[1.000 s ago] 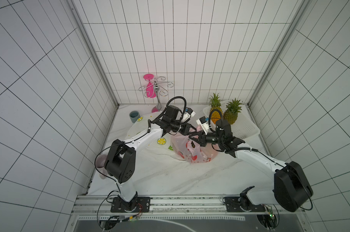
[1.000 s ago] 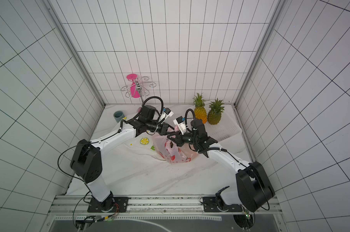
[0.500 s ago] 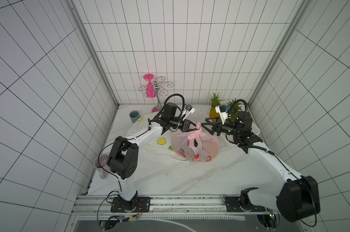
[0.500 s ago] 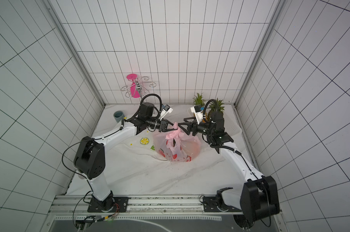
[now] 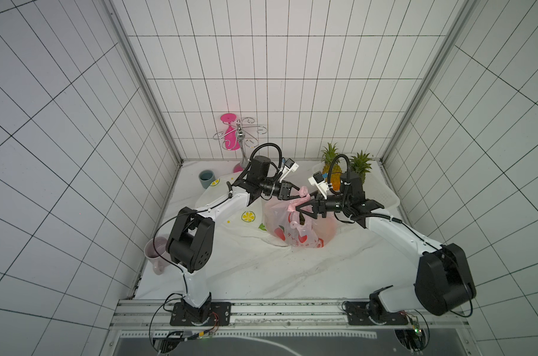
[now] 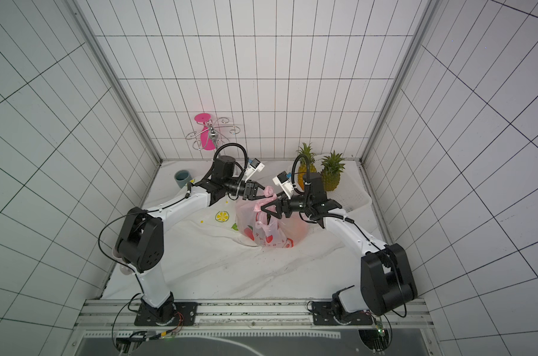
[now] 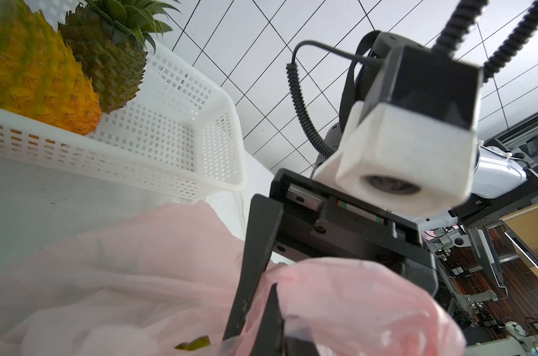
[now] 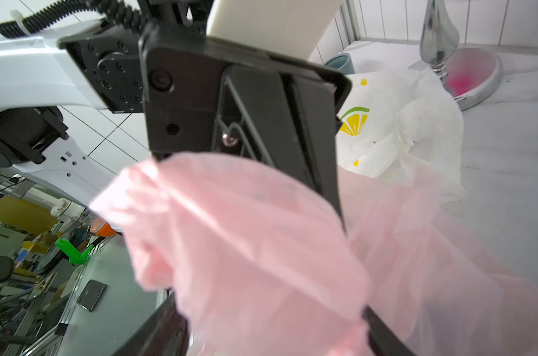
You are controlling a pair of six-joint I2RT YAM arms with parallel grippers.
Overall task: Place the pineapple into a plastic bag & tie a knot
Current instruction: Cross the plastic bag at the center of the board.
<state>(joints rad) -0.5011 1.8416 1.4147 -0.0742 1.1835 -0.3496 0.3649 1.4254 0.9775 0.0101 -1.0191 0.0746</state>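
In both top views, pinches a twisted handle of the pink plastic bag (image 5: 295,235) (image 6: 267,235) in the left gripper (image 5: 295,193) (image 6: 259,193), jaws fully closed on the film, and lifts it above the bag's body. Spreads the right gripper (image 5: 301,213) (image 6: 267,213) wide just below, jaws set either side of the bunched film and clamped on nothing. Stands the bag mid-way across the marble table (image 5: 246,271), with an orange bulk, seemingly the pineapple (image 5: 327,229), showing through its side.

Compared with half a second before, brings the right gripper back to the handles from near the white basket (image 5: 385,198); a full second before, held it low over the bag and nearly closed. Shows the same left-hand pinch throughout.

Carries red print among strawberries on the bag, too small to read, and only a lemon-slice picture on the white bag (image 5: 249,215).

From the left wrist, faces the right gripper head-on: one long finger (image 7: 255,262) against the pink film, its partner mostly hidden behind it. Catches a yellow pineapple (image 7: 36,77) and a green pineapple (image 7: 107,58) upright in the basket.

From the right wrist, faces the closed left gripper with pink film hanging from it, and the right fingertips (image 8: 156,334) far apart around that film.
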